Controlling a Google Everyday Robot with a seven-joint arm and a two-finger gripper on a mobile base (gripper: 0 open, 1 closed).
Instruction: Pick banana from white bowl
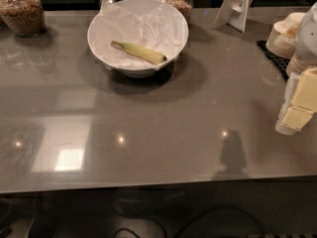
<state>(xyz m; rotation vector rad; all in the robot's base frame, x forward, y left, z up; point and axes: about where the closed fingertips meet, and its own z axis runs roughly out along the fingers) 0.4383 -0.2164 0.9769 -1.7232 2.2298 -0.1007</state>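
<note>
Banana [138, 52] is what we are after, and in the camera view it lies inside the white bowl [92, 33] on crumpled paper [151, 24], slanting from its greenish stem at upper left to its darker tip at lower right. The bowl stands toward the far side of the table [163, 133], left of centre. Our gripper [299, 108] hangs at the right edge of the view, above the table and well apart from the bowl; we cannot tell how far its jaws are open, though the banana is plainly not in them. We judge the step in hand to be the reach, with no grasp begun. To do it well we would come in from above the rim, turn the jaws across the banana's narrow width near its middle, and descend gently so the paper is not pinched along with the fruit. The flaring side of the bowl leaves little room for a low sideways approach. The table is grey, glossy and throws back bright ceiling lights [69, 158]. Jars [20, 11] of dry goods stand along the back, a white stand [235, 6] leans behind, and stacked cream dishes [285, 36] rest on a black mat [275, 56] near the gripper. Cables [198, 227] trail in the dark below.
</note>
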